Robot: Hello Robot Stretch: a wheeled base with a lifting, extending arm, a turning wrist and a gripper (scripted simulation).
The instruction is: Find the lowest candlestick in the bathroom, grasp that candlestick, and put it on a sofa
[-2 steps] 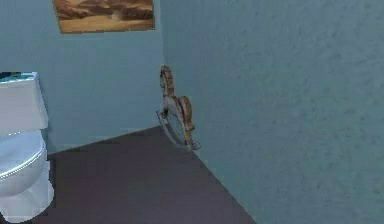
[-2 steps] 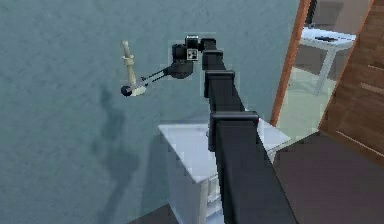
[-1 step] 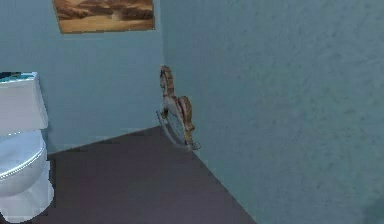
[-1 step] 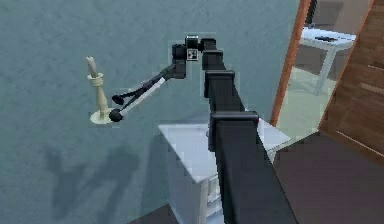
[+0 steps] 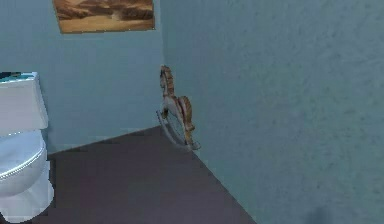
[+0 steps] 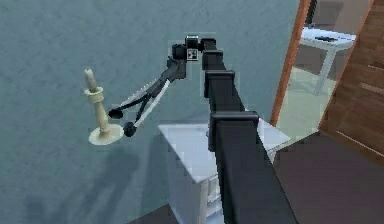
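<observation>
The dark arm [image 6: 235, 150] is seen nearest, rising from the arm side view's bottom edge and reaching across a white counter [image 6: 185, 152] toward the blue wall [image 6: 40, 60]. At its far end the jaws are carried, two thin fingers [image 6: 150, 97] slanting down to the view's left. The candlestick [image 6: 97, 110] is found at the tips of those fingers, on their left, its long axis upright and its round foot level with the tips; it appears to hang clear of the counter with only wall behind, so it is judged to be held. How the jaws are set around it cannot be told. In the forward view a toilet [image 5: 22, 150], a rocking horse [image 5: 177, 108] and a framed picture [image 5: 105, 14] are shown. The grasp is taken as done; a sofa has yet to be reached, probably through the doorway [image 6: 312, 70] at the arm side view's right.
</observation>
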